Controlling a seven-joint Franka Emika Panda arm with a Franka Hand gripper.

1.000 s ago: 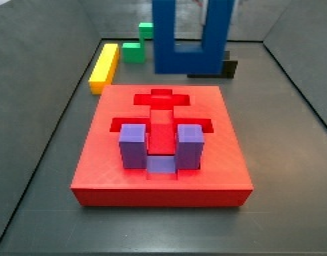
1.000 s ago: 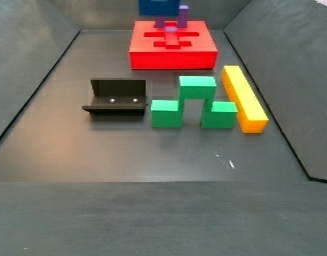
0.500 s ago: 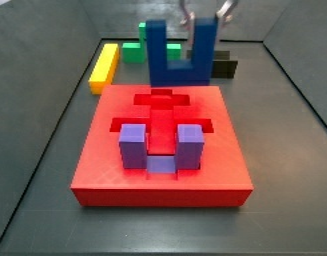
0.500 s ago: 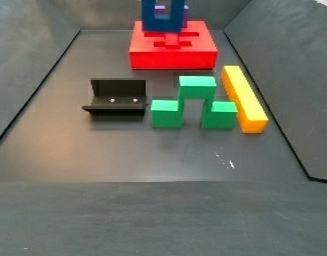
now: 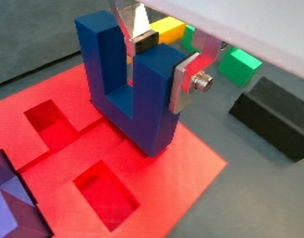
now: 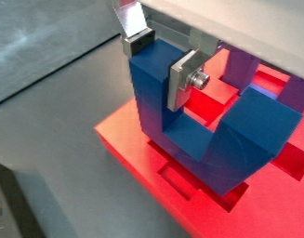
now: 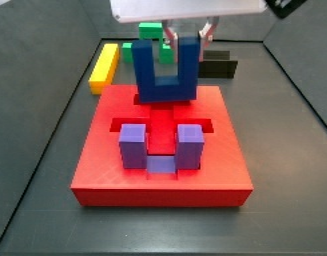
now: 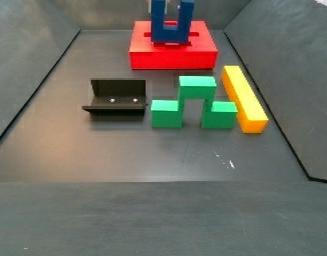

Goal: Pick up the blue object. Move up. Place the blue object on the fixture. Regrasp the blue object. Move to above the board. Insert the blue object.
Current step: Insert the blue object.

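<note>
Jaws of our gripper (image 5: 161, 58) clamp one prong of the blue object (image 5: 126, 88), upright, prongs up, base on the board (image 5: 179, 186).

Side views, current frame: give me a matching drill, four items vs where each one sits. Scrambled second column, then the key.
Items:
1. blue object
2. purple block
3. fixture
4. yellow bar

Places:
A. on the floor, beside the green blocks, on their side away from the fixture
B. held by the gripper, prongs up, at the board
C. seated in the board
D. on the floor, empty, apart from the board

Pairs: 1-B, 2-C, 3-D, 4-A
</note>
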